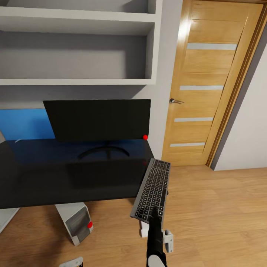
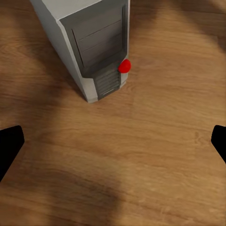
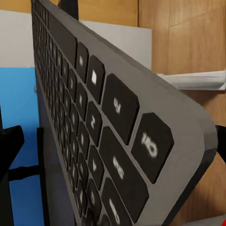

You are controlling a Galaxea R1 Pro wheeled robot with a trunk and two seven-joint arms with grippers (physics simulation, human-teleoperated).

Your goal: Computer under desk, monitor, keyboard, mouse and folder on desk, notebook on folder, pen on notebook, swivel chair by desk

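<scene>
Keyboard held up in the lower centre-right of the head view, tilted, near end pinched by the right gripper, far end reaching over the right corner of the desk. Monitor upright on the desk behind, at mid-frame, curved foot on the black top, red light at its lower right corner. Computer on the wood floor at lower left, just under the desk's front edge, red spot on its grille front. Wood door at upper right, pale shelves across the upper left, blue panel at left behind the desk. Tip of the left gripper at the bottom edge, left of centre.

Left wrist view: computer in the upper half, standing on the floor, red spot at its front edge. Left gripper with black fingertips at the two side edges, spread wide, nothing between them.

Right wrist view: keyboard very close, running diagonally from upper left to lower right, black keys in a grey frame. Right gripper with dark fingertips at the left and right edges, clamped on the keyboard. Blue panel at left, door along the top edge.
</scene>
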